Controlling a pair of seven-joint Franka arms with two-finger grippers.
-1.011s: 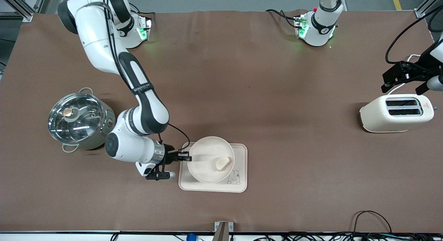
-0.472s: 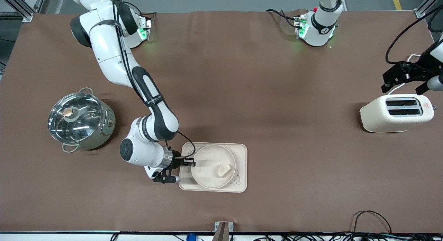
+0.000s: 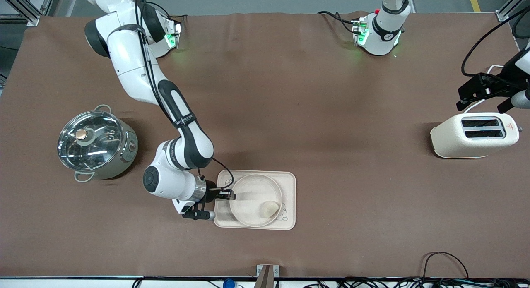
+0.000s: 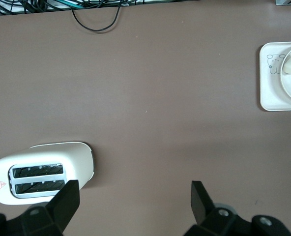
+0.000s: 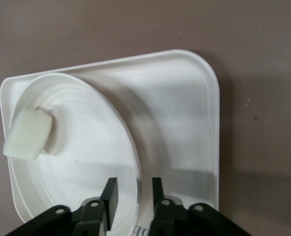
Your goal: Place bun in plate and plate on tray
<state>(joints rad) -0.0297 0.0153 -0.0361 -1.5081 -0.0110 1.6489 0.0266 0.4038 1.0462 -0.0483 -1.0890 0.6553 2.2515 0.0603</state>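
The round cream plate [image 3: 248, 197] lies on the cream tray [image 3: 290, 182], whose rabbit drawing shows at the corner nearest the front camera. The pale bun [image 3: 269, 208] rests in the plate, at the side toward the left arm's end. My right gripper [image 3: 228, 194] is low at the plate's rim on the side toward the right arm's end. In the right wrist view my right gripper [image 5: 134, 189] straddles the plate's [image 5: 76, 172] rim with its fingers apart and a gap each side; the bun [image 5: 28, 132] and tray [image 5: 185, 123] show too. My left gripper [image 3: 482, 91] waits open and empty above the table beside the toaster.
A cream toaster [image 3: 474, 135] stands at the left arm's end of the table; it also shows in the left wrist view [image 4: 42, 172]. A steel pot with a glass lid [image 3: 95, 143] stands at the right arm's end. Cables lie along the table's front edge.
My right gripper carried the plate down onto the tray and a little toward the front camera. The plate now lies flat, the bun slid slightly in it, and the fingers have parted. The left arm has not moved.
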